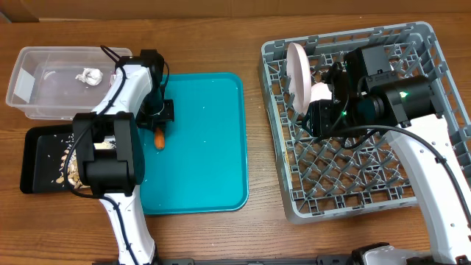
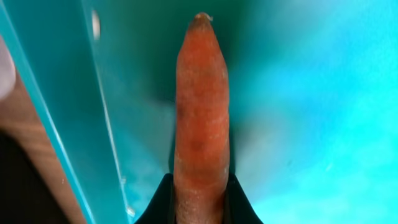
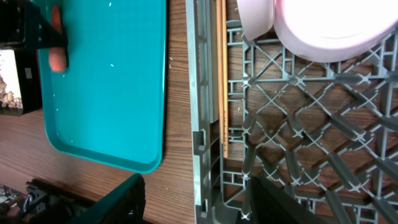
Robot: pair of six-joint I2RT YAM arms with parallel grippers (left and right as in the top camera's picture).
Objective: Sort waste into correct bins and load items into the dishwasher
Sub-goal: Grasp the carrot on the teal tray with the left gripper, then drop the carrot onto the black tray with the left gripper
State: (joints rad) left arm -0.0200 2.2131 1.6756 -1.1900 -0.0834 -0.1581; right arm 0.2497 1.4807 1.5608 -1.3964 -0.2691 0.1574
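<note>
Pinching the carrot [image 2: 200, 106] by one end, the left claw [image 2: 199, 202] can carry it off the teal tray [image 2: 323, 93] to the black tray [image 1: 33, 158]. The right claw [image 3: 202, 202] hangs released above the rack [image 3: 199, 81].

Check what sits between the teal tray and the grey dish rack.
Nothing. Between the teal tray and the grey dish rack there is only a bare strip of wooden table, visible in the overhead and right wrist views.

Teal tray [image 1: 207, 132] lies bare beside carrot [image 1: 159, 138]
</note>
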